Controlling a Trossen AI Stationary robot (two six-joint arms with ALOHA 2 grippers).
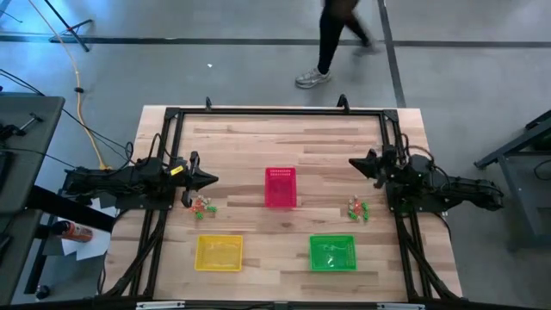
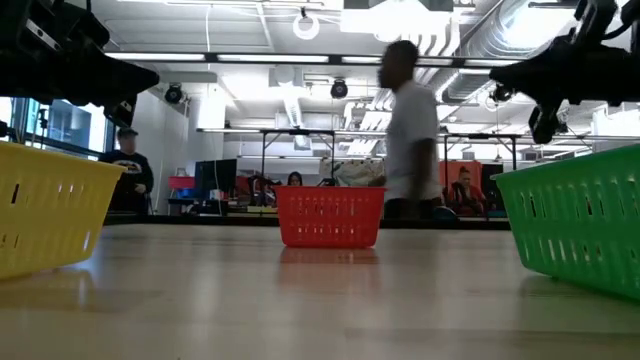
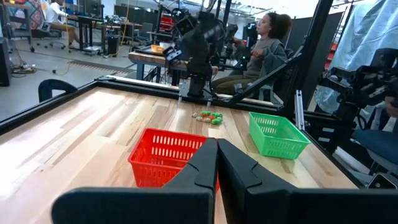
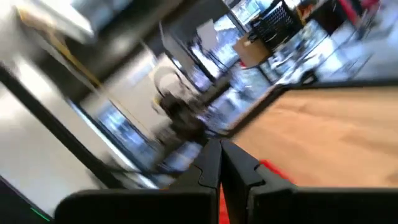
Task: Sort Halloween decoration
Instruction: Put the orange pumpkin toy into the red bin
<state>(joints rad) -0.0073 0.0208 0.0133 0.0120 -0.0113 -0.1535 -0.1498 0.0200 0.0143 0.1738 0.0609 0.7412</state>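
The table (image 1: 258, 146) is pale planked wood with a smooth, faintly glossy finish, and the red basket (image 1: 281, 187), yellow basket (image 1: 219, 253) and green basket (image 1: 332, 253) look like plastic mesh.

Left gripper (image 1: 210, 179) reaches in from the table's left side, raised above the surface, jaws pressed together, nothing between them. Right gripper (image 1: 355, 164) reaches in from the right side, also raised, tilted, jaws together, nothing between them. Both arms point inward, well apart.
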